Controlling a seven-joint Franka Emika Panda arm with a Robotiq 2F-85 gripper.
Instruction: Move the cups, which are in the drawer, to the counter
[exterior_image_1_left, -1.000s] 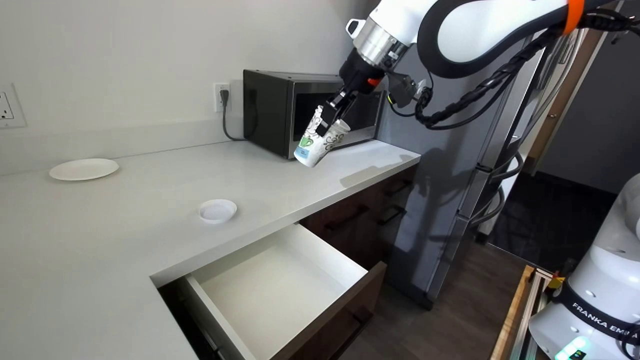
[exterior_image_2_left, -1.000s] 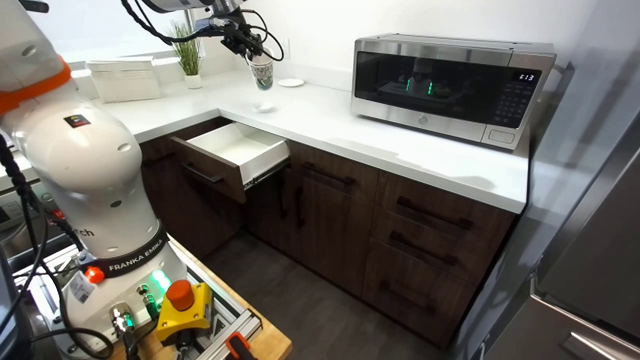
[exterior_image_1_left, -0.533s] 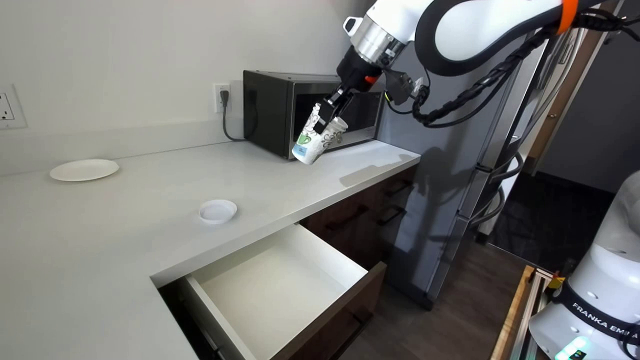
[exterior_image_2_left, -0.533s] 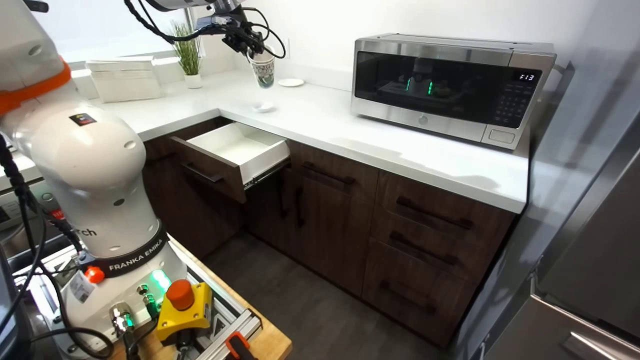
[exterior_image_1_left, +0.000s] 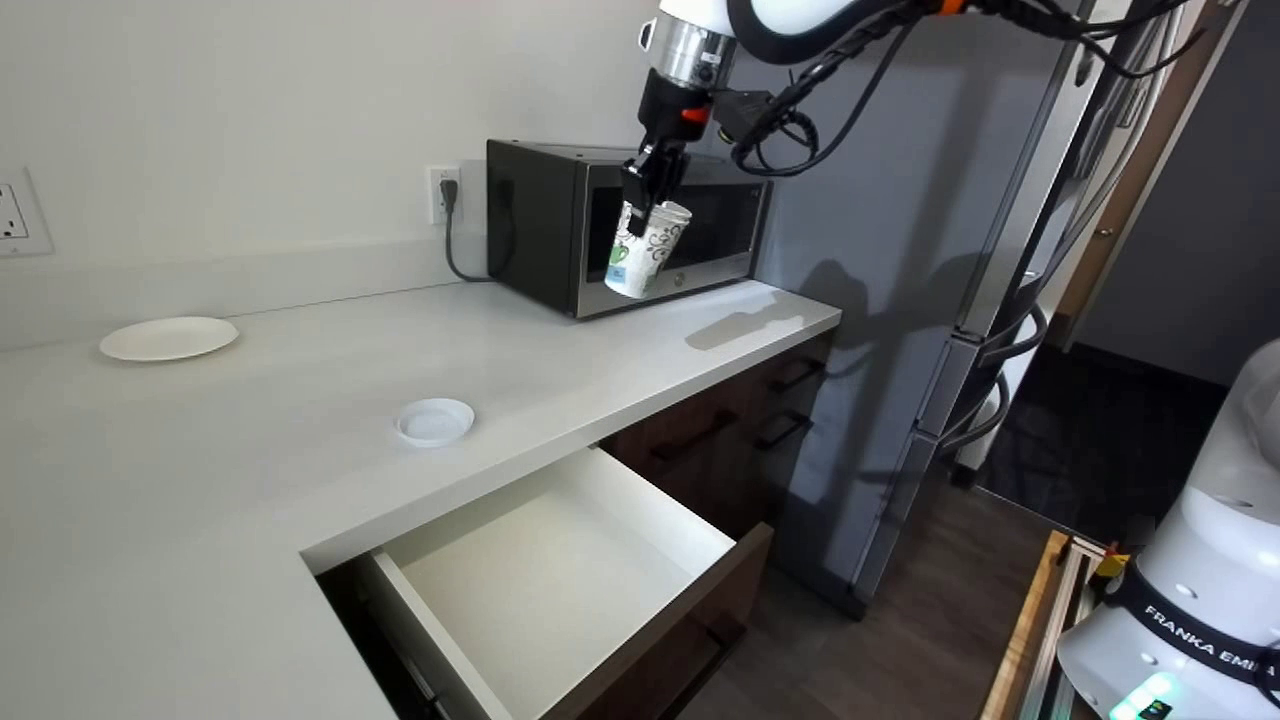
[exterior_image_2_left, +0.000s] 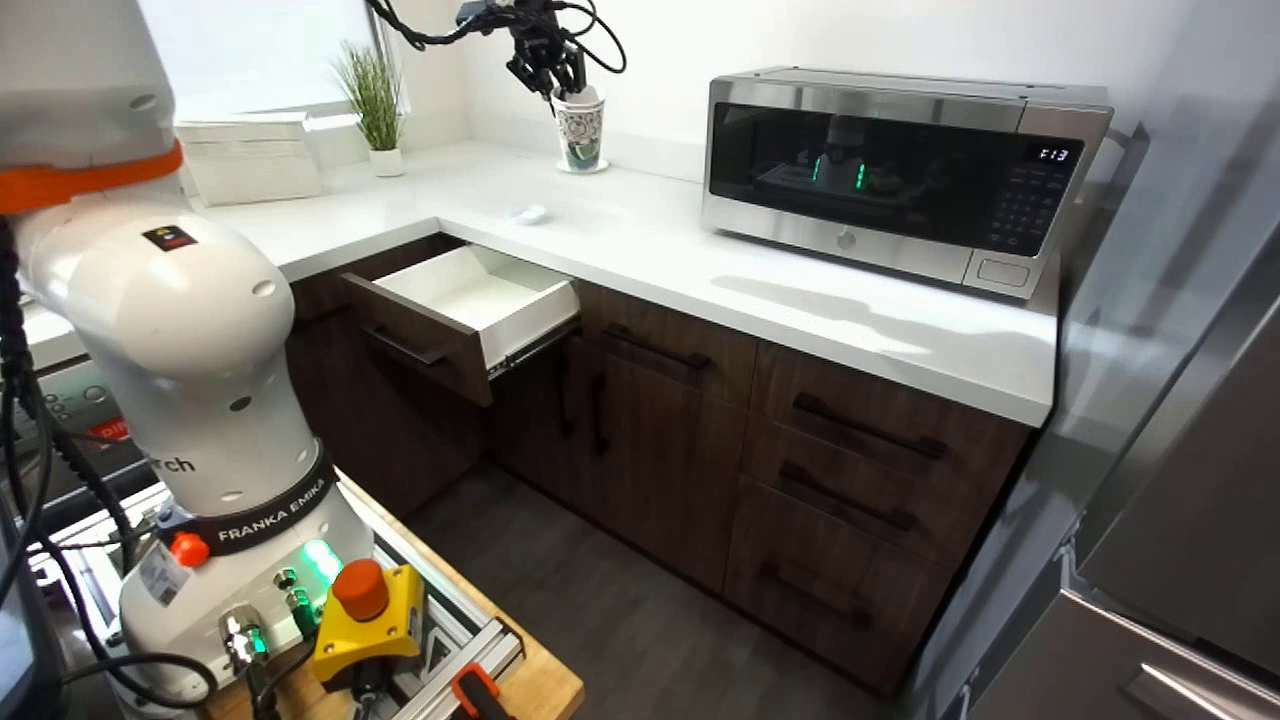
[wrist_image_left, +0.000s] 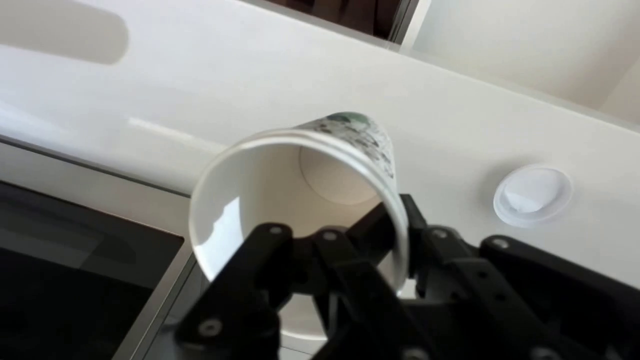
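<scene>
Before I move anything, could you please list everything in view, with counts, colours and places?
counter: one, white, atop cabinets
drawer: one open, brown with white interior, below counter
cup: one visible, nesting unclear, patterned white, tilted above counter
large plate: one, white, on counter near wall
small dish: one, white, on counter by drawer
microwave: one, black and silver, on counter
potted plant: one, green, on counter
stack: one, white, beside potted plant, contents unclear
outlets: two, white, on wall
power cord: one, black, beside microwave
cabinets: one run, dark brown, under counter
refrigerator: one, grey, counter's end
stop button: one, red on yellow box, wooden stand
robot arm: one, white, on wooden stand
pincer: one, black, gripping cup
</scene>
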